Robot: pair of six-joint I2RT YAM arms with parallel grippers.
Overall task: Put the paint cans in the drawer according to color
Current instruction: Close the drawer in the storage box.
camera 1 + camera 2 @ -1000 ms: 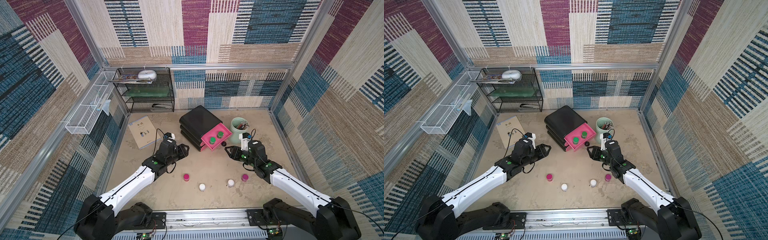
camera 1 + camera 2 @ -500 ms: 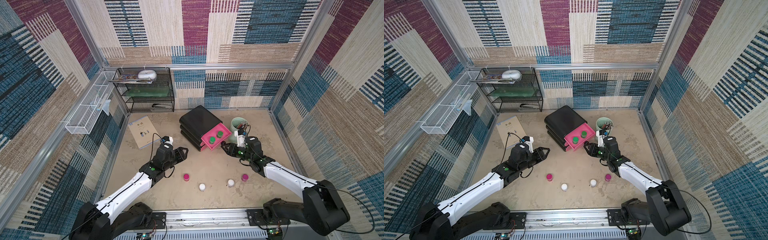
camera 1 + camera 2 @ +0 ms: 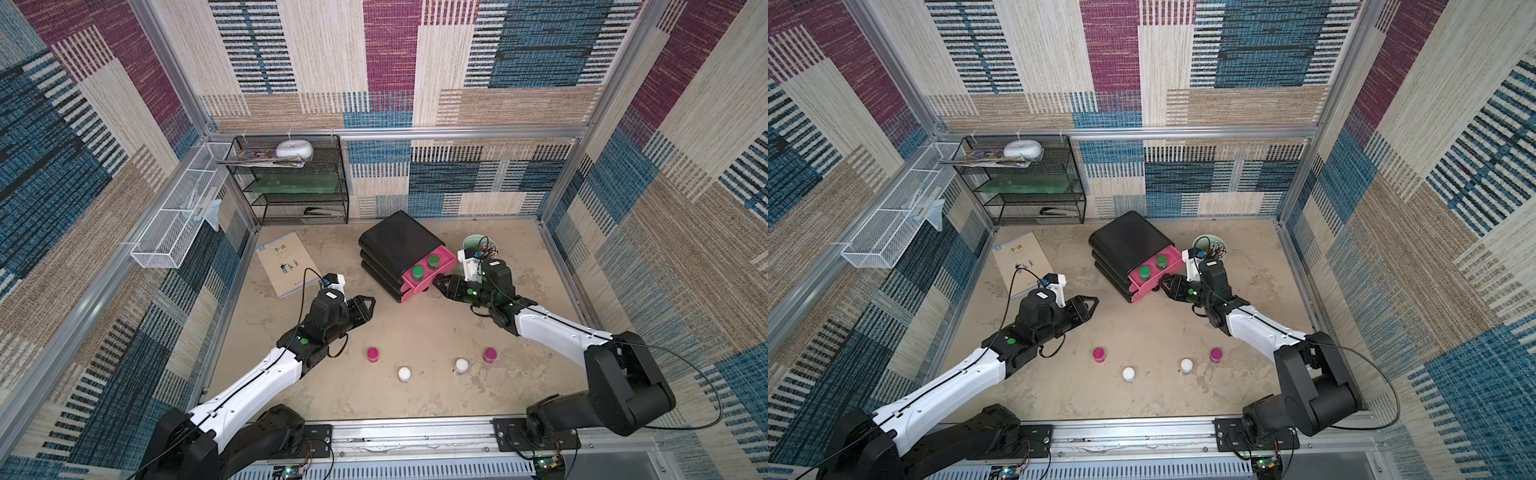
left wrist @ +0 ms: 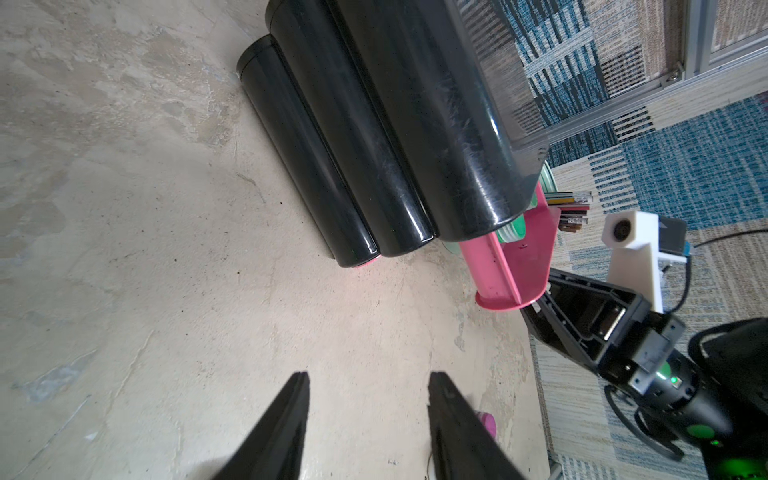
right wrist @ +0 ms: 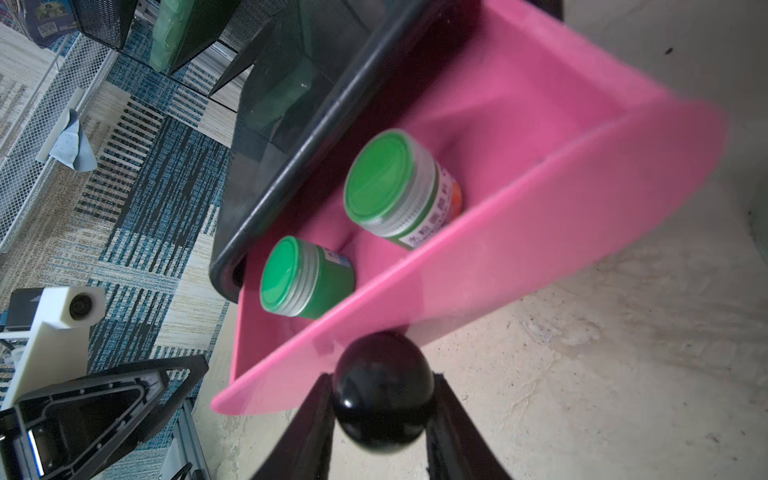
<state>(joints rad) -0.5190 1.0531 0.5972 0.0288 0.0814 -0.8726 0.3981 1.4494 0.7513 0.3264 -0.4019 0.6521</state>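
Moved forward since a second ago, our right tool [image 5: 381,379] clamps the round black knob [image 5: 382,405] of the pink plastic top drawer [image 5: 519,232] holding both green-lidded paint jars [image 5: 380,178], left tool [image 4: 368,376] gaping empty; next, we judge, a straight push shut.

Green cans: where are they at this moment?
In both top views the green cans stand side by side in the pulled-out pink top drawer, slightly right of centre, between the black unit and the right gripper at the knob.
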